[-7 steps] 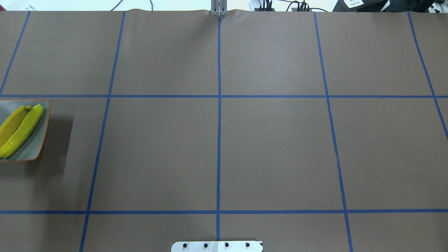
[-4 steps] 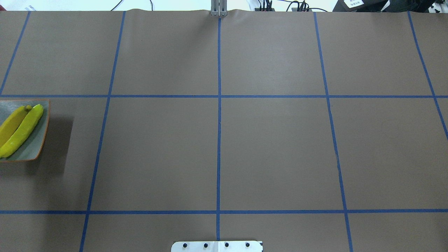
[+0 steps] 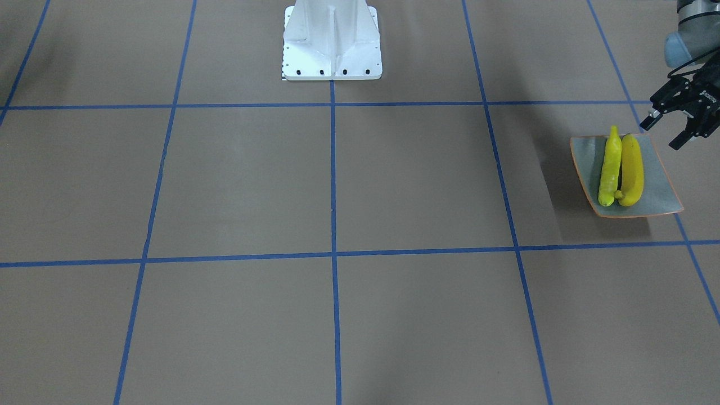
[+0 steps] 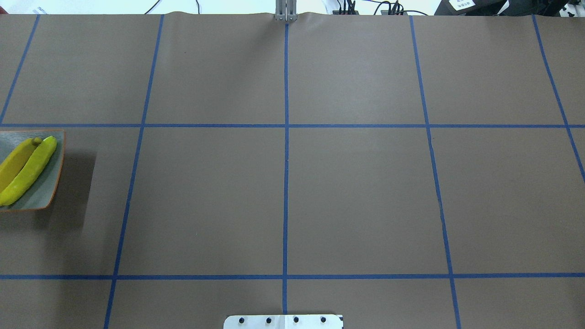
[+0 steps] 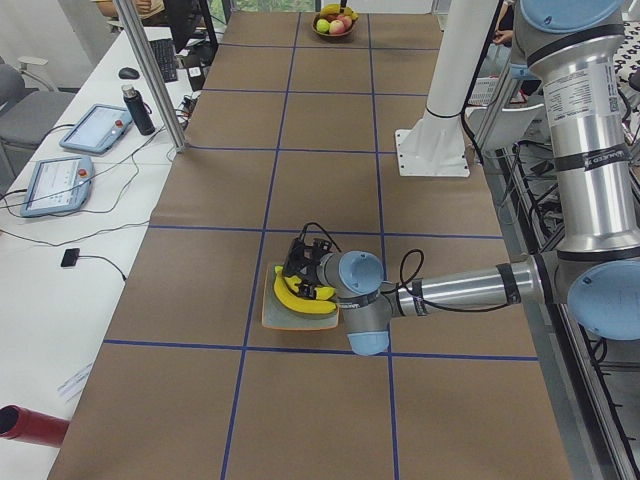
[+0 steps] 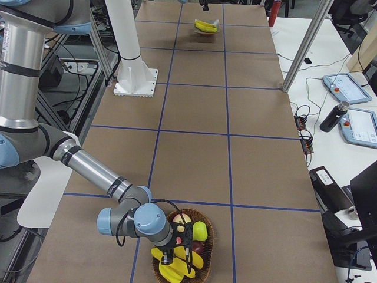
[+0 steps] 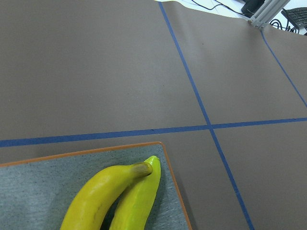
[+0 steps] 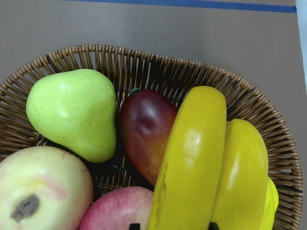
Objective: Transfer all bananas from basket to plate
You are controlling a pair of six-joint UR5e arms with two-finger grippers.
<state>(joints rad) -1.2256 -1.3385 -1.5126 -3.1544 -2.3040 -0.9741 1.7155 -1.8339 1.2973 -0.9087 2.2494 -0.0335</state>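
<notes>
- Right gripper (image 6: 178, 254) is down in the wicker basket (image 8: 144, 62), at the bench (image 4: 356, 192) end on the robot's right.
- We see in its wrist view two dark fingertips (image 8: 135, 225) at the bottom edge, one on each side of the top banana (image 8: 192, 158). The jaws are about half open, and a thin gap shows between one tip and the skin.
- We find a second banana (image 8: 244, 167) lying against the first one, on the side of the basket wall.
- We also count in the basket a green pear (image 8: 72, 112), a dark red fruit (image 8: 144, 129), a pale apple (image 8: 38, 191) and a pink apple (image 8: 120, 211).
- Left gripper (image 3: 658, 136) hangs near one corner of the plate (image 3: 661, 188), with its jaws wide apart and nothing between them.
- We see the plate at the other end of the bench, well apart from the basket, inside one square of the blue tape lines (image 4: 285, 160).
- On the plate lie a greenish pepper (image 3: 609, 166) and a yellow banana (image 3: 631, 169), side by side and touching.
</notes>
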